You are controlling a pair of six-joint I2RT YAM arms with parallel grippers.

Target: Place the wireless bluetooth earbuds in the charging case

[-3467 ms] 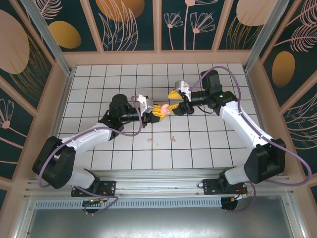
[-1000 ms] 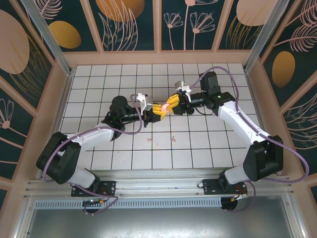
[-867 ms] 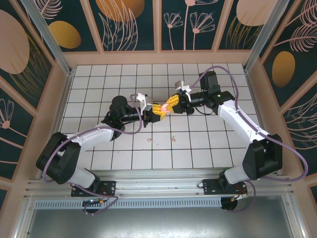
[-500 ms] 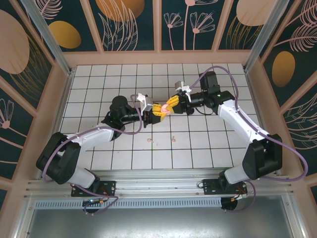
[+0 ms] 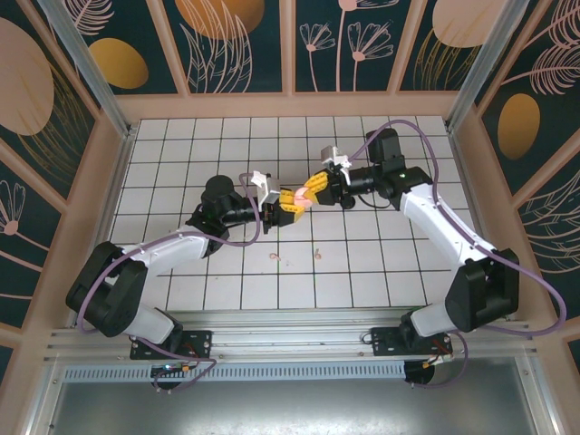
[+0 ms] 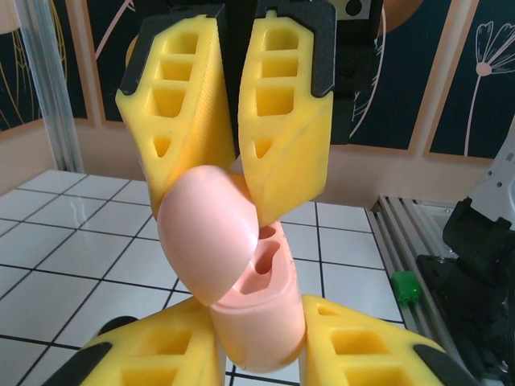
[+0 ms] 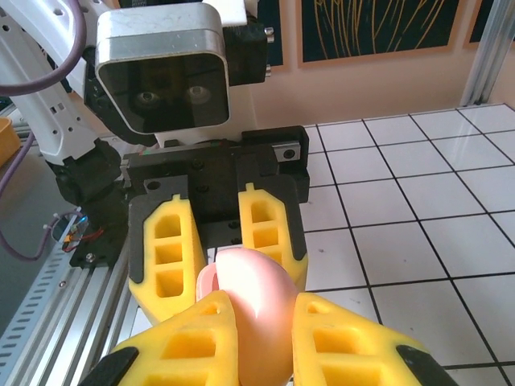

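The left end effector point(image 6: 257, 346) is closed tight on the bottom of the pink charging case point(image 6: 259, 310), holding it up in the air. The right end effector point(image 7: 261, 338) pinches the lid point(image 6: 205, 233), likely so the case is open. Two pale earbuds point(image 5: 275, 260) lie on the desk point(image 5: 362, 272) below, waiting.

The white surface point(image 5: 181, 281) is ruled into square tiles by thin dark lines. A pale wooden frame point(image 5: 290, 106) runs round its far side and both flanks. Toward the front of the middle, two tiny things lie directly on the tiles, each far smaller than a single tile. The left pale pink earbud point(image 5: 275, 260) sits just left of centre, and the right pale pink earbud point(image 5: 317, 254) lies near it, not touching. A silvery metal rail point(image 5: 290, 337) runs along the near edge.
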